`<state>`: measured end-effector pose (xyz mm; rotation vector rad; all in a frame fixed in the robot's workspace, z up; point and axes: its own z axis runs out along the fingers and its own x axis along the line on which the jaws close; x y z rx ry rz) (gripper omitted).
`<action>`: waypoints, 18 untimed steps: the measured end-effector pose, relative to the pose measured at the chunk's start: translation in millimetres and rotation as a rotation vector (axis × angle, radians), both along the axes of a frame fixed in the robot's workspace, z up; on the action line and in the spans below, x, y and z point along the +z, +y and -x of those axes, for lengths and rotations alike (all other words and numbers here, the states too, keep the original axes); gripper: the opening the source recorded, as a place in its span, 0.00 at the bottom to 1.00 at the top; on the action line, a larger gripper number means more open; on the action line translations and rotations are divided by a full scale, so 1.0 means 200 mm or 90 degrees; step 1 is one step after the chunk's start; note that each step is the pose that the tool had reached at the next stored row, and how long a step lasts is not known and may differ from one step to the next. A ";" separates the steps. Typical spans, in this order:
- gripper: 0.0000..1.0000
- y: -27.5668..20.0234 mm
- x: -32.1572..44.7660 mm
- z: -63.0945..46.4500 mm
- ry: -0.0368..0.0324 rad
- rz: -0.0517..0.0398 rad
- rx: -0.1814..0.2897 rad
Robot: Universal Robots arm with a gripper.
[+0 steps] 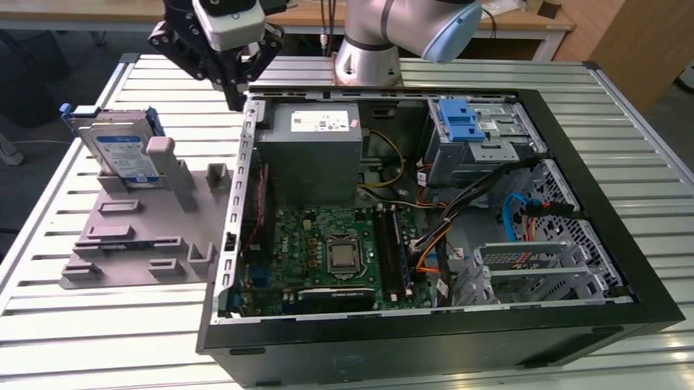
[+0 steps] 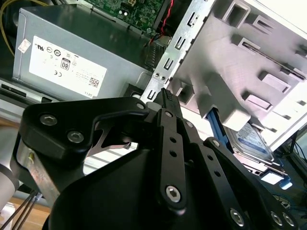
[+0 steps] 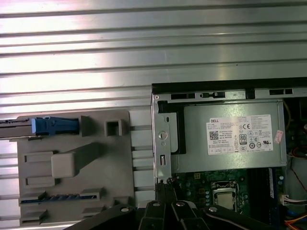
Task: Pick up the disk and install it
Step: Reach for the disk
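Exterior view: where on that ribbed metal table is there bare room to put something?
Bare slats: the ribbed metal table's corner nearest the camera, beside the grey plastic fixture plate, and a strip at the exterior view's right of the open black computer case. Crowded: inside the case, and the plate's far end, where the blue-framed silver disk stands.
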<state>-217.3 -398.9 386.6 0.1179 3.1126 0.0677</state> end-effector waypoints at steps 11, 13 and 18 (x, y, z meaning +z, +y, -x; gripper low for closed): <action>0.11 0.000 -0.003 0.02 0.0000 0.0000 0.000; 0.11 0.000 -0.003 0.03 0.0000 0.0000 0.000; 0.11 0.000 -0.005 0.04 0.0001 0.0000 0.000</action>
